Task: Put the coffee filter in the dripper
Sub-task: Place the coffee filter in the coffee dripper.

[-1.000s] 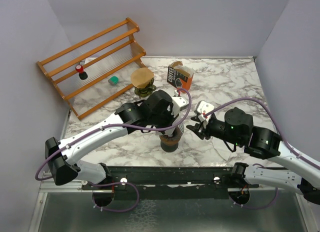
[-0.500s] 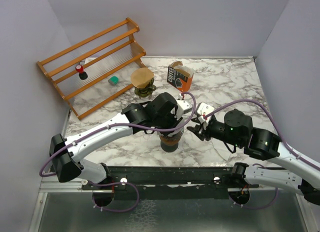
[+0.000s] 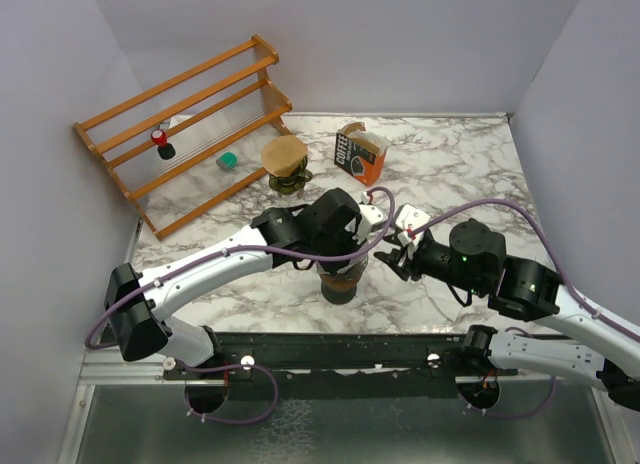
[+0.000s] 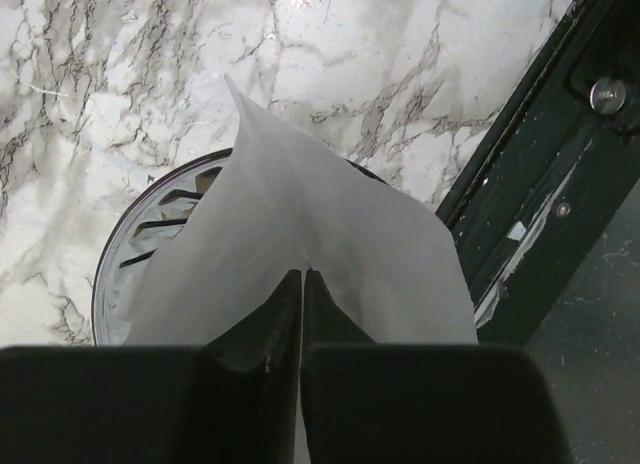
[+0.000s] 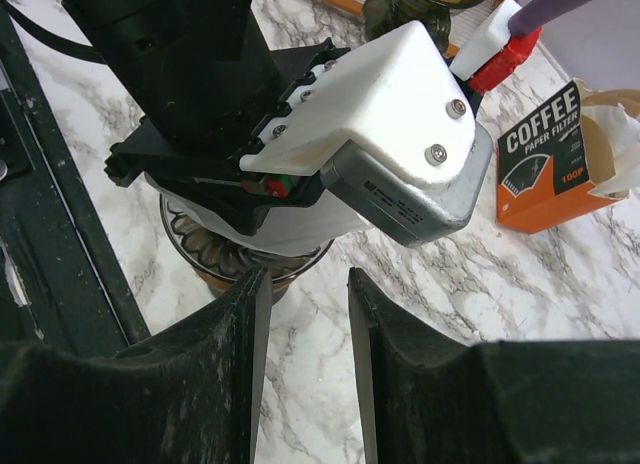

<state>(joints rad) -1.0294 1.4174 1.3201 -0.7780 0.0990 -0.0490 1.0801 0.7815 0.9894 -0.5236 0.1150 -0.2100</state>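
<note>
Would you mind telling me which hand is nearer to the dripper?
Left. The left hand holds the coffee filter directly above the dripper, while the right hand hovers open beside it, off to its right.

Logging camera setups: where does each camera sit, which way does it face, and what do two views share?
Top external: above and behind the bases, looking down on the table; both arms show.
Left wrist: on the left arm, looking down past the left gripper, shut on the coffee filter, onto the dripper.
Right wrist: looking across at the left gripper over the dripper; right gripper open at the bottom.
Shared: both wrist views show coffee filter and dripper.
</note>
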